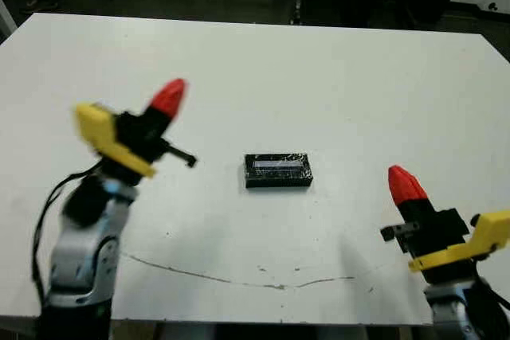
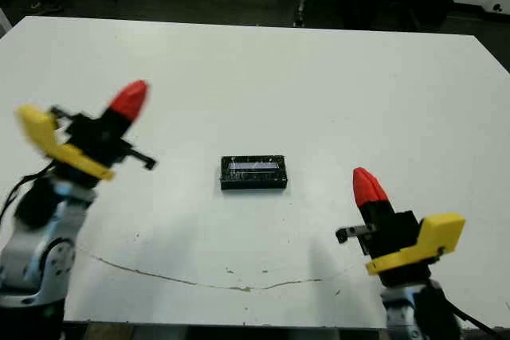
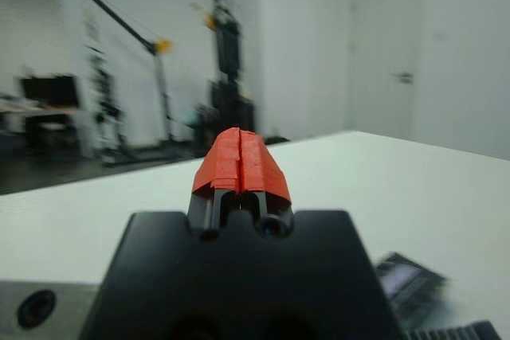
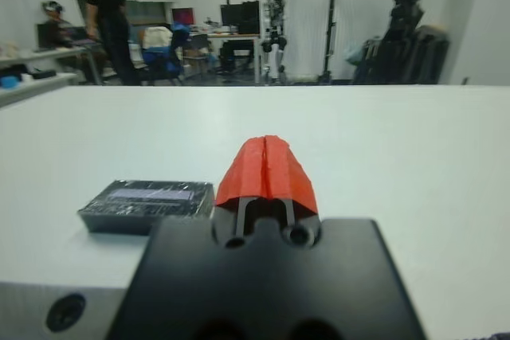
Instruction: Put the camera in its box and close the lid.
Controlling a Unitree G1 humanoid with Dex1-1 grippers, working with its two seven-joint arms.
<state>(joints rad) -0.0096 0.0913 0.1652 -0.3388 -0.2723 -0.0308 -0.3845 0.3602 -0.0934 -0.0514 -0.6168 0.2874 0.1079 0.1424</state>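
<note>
Box: the lid (image 1: pixel 278 170) is seated on it, mid-table (image 1: pixel 319 85).
Grippers: left gripper (image 1: pixel 169 98) and right gripper (image 1: pixel 406 184) are held clear either side of the box, fingers pressed together.
Room: stands and desks are seen beyond the table.

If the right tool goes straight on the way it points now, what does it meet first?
Probably nothing. The right tool, shut, points over bare table. The closed box with its lid on lies off to its left side, out of that line. Depth is unclear further on.
</note>
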